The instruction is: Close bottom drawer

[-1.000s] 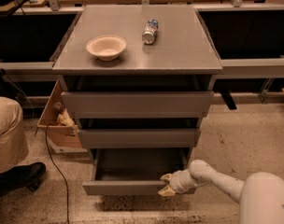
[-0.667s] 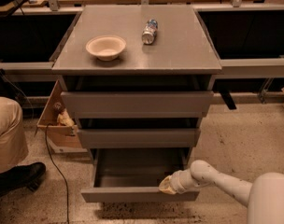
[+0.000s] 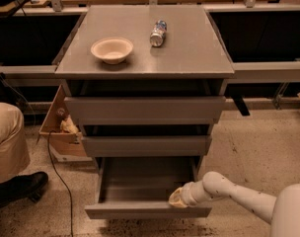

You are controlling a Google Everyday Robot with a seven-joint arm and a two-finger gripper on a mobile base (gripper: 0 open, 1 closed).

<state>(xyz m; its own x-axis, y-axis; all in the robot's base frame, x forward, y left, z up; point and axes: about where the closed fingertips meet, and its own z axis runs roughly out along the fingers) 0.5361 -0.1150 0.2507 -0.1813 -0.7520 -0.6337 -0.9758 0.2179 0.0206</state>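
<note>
The bottom drawer (image 3: 140,181) of the grey cabinet is pulled out. Its shallow grey box is open to view and looks bare, and its flat front panel (image 3: 145,212) faces me at the bottom of the camera view. My gripper (image 3: 176,198) on its white arm reaches in from the lower right. Its tip rests at the inner side of the front panel, right of centre. The middle drawer (image 3: 146,145) and top drawer (image 3: 145,110) above are nearly shut.
A beige bowl (image 3: 112,50) and a can (image 3: 158,32) lying on its side sit on the cabinet top (image 3: 189,48). A cardboard box (image 3: 61,130) stands left of the cabinet. A person's leg and shoe (image 3: 14,181) are at the far left, beside a cable on the floor.
The bottom drawer's front panel has come a little further toward me, and my gripper has moved with it. Nothing else has moved.
</note>
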